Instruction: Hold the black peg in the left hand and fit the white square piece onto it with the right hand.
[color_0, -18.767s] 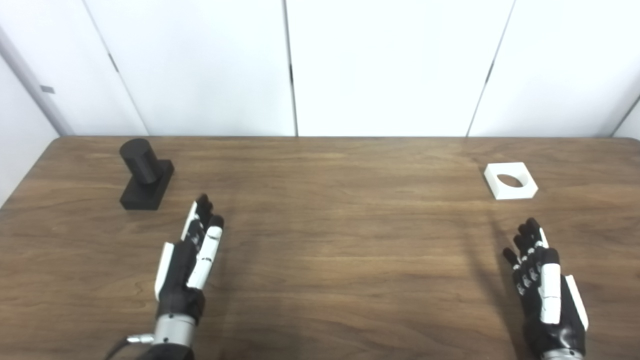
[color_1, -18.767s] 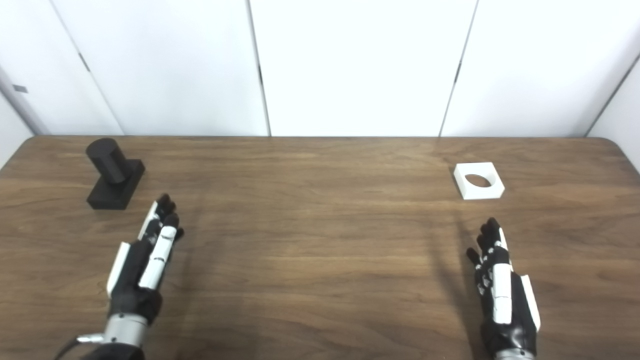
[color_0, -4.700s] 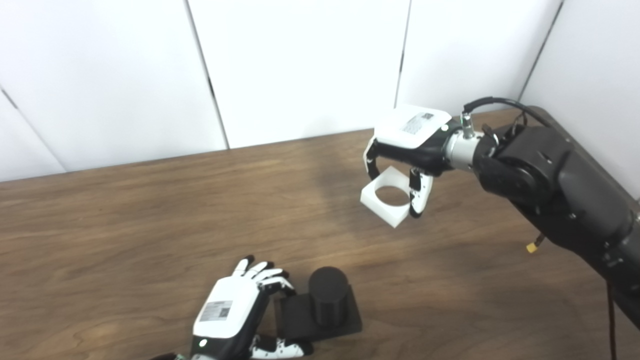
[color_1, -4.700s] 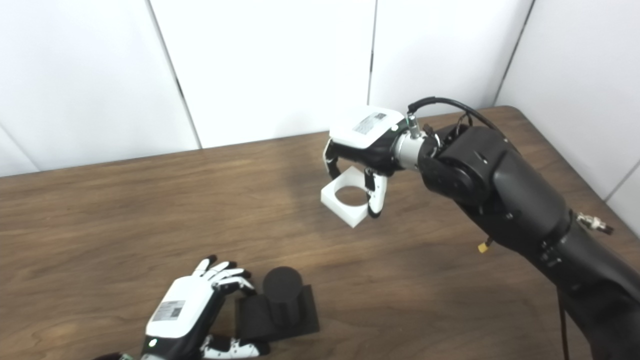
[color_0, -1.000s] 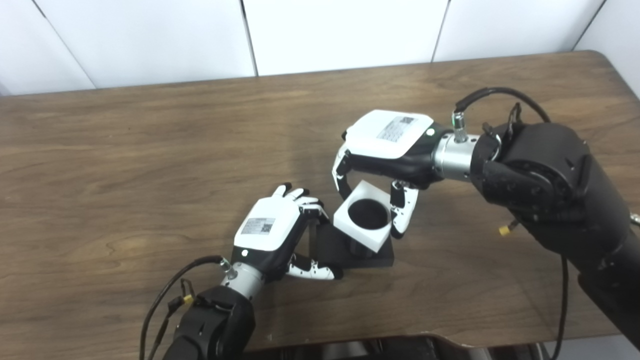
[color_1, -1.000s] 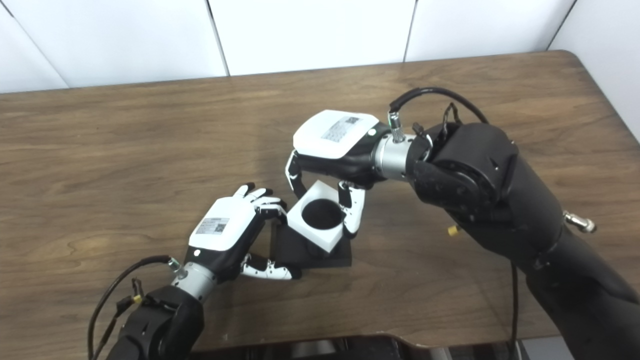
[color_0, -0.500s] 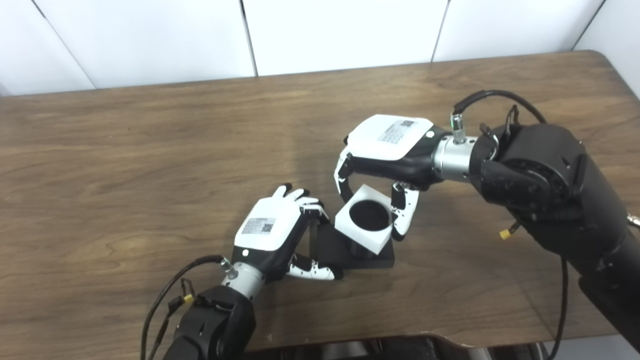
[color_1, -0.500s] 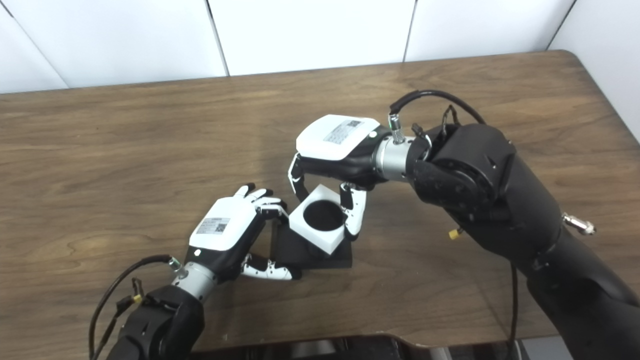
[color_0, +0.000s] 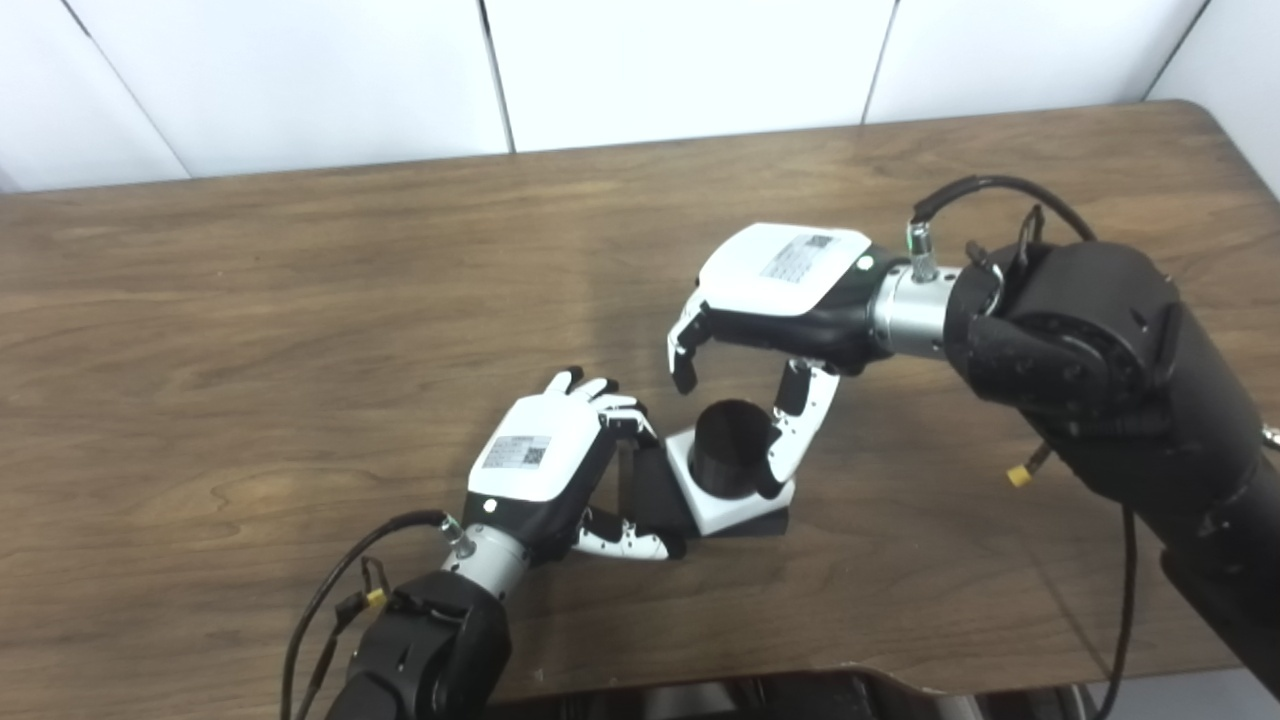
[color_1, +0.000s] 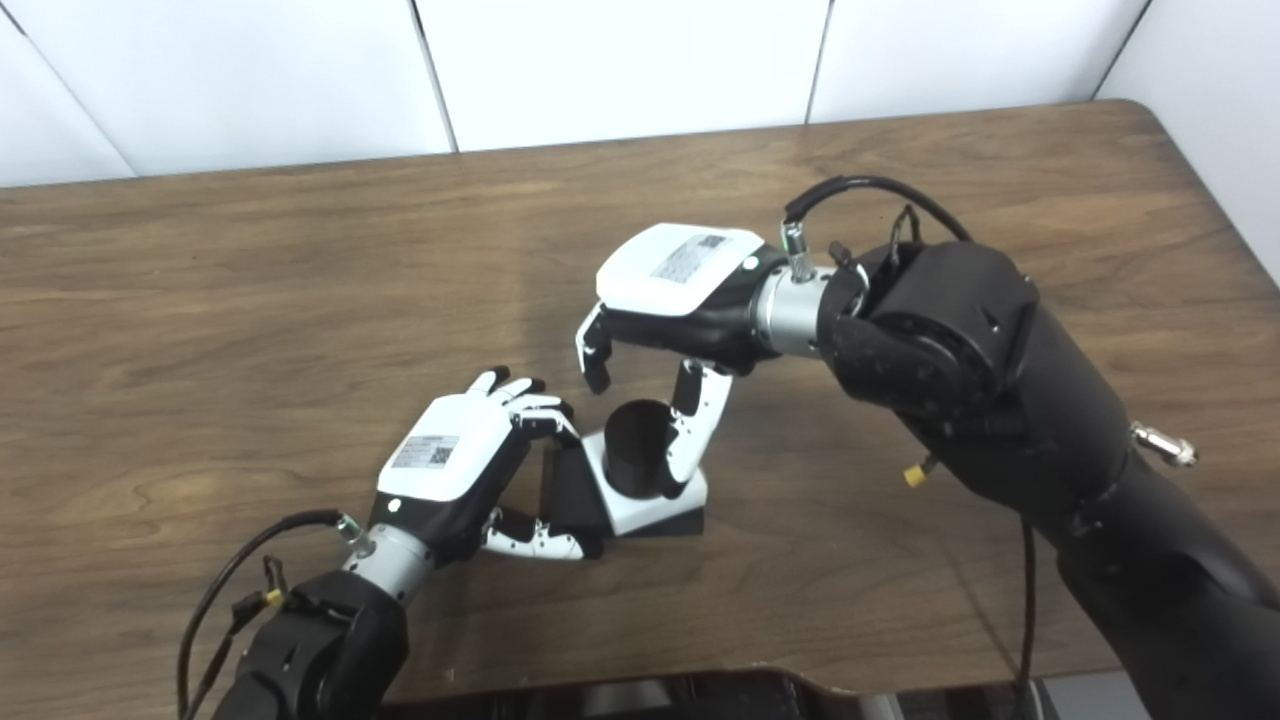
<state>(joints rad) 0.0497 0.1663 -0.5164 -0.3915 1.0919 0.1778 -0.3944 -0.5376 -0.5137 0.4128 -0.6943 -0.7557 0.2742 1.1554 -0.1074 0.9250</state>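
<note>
One black peg (color_0: 728, 450), one white square piece (color_0: 722, 505), two hands.

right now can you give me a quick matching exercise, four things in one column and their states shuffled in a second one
Things:
1. white square piece
2. black peg
3. left hand
4. right hand

States:
a. fingers spread, holding nothing
b. gripping the black base
c. dropped down around the peg, lying on the base
d. standing up through the round hole

Pairs: 1-c, 2-d, 3-b, 4-a
</note>
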